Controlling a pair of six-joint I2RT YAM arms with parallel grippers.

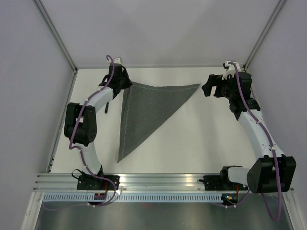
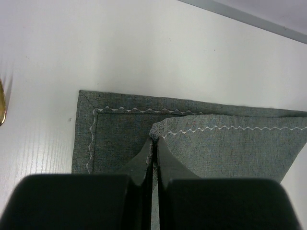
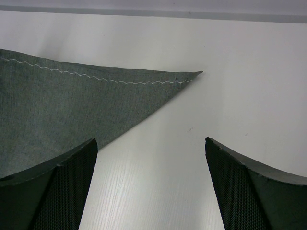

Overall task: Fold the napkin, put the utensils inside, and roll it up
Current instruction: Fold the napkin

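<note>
From above, the napkin [image 1: 148, 108] lies on the white tabletop [image 1: 192, 143] as a dark grey, felt-like triangle. Its long edge runs from the near point up to a sharp tip at the far right. The left tool [image 1: 122, 82] sits at its far-left corner. The right tool [image 1: 207, 89] hangs just beside the far-right tip. A thin dark object [image 1: 106, 106], too small to name, lies next to the left arm.

In the left wrist view, the left tool [image 2: 152, 143] is clamped together on the corner of the napkin's [image 2: 230, 148] upper layer. That layer rises slightly off the lower one, and pale zigzag stitching trims both. A gold-coloured sliver [image 2: 2, 103] shows at the left edge.

In the right wrist view, the right tool [image 3: 150, 141] stands wide apart, its fingers [image 3: 249, 187] mesh-textured. It is over bare tabletop [image 3: 240, 72], with the napkin's [image 3: 72, 105] tip just ahead.
</note>
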